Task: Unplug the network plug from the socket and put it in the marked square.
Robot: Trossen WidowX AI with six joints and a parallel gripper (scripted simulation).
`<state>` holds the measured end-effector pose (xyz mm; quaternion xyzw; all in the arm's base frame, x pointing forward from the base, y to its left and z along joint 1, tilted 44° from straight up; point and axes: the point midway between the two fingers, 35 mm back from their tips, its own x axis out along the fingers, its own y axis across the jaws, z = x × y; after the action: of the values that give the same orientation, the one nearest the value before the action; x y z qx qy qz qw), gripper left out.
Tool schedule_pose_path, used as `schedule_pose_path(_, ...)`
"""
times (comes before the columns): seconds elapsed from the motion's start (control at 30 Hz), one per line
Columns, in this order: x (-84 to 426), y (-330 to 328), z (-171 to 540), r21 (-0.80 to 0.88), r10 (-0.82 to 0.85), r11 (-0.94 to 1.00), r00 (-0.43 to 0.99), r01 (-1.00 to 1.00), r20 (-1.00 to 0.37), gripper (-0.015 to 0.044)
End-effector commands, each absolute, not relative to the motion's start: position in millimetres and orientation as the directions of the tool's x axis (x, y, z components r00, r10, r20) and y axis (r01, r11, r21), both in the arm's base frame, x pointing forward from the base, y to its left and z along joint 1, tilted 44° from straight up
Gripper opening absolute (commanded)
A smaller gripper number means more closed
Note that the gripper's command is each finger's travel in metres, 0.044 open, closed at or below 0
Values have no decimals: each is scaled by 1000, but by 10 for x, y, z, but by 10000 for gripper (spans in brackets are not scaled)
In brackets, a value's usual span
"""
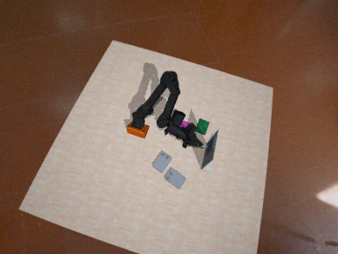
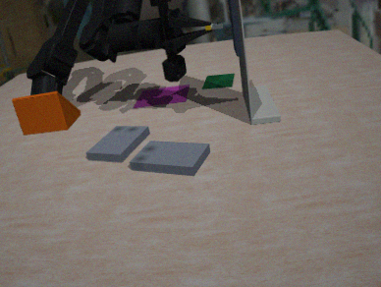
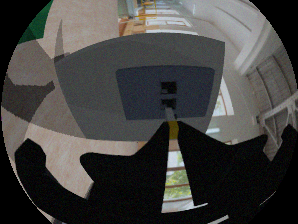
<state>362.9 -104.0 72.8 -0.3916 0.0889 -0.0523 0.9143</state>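
Note:
My gripper (image 1: 202,146) (image 2: 209,28) is shut on the plug (image 3: 173,131), whose yellow part shows between the fingertips. The plug's pale front end points at the lower of two dark sockets (image 3: 168,88) on the upright panel (image 1: 211,150) (image 2: 244,79) (image 3: 90,90). In the exterior view a gap shows between the plug's front and the panel, so the plug is out of the socket, well above the table. The tab cannot be made out. Two flat squares lie on the table, a green square (image 1: 203,126) (image 2: 219,81) (image 3: 42,26) and a magenta square (image 1: 185,124) (image 2: 179,90) partly below the arm.
The panel stands on a pale foot (image 2: 265,118). Two flat grey blocks (image 1: 161,162) (image 2: 172,155) lie side by side in front of the arm. An orange block (image 1: 137,130) (image 2: 39,113) sits at the arm's base.

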Motion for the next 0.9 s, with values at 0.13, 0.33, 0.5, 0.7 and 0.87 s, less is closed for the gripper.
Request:
schedule_pose_path(0.13,3558,-1027,707,-727,-161,686,979,17,-129,0)
schedule_pose_path(0.33,3520,-1028,704,-727,-161,686,979,17,-129,0)
schedule_pose_path(0.5,3488,-1028,702,-727,-161,686,978,16,-129,0)
schedule_pose_path(0.7,3450,-1029,700,-727,-161,686,978,16,-130,0)
schedule_pose_path(0.87,3419,-1030,699,-727,-160,686,978,15,-131,0)
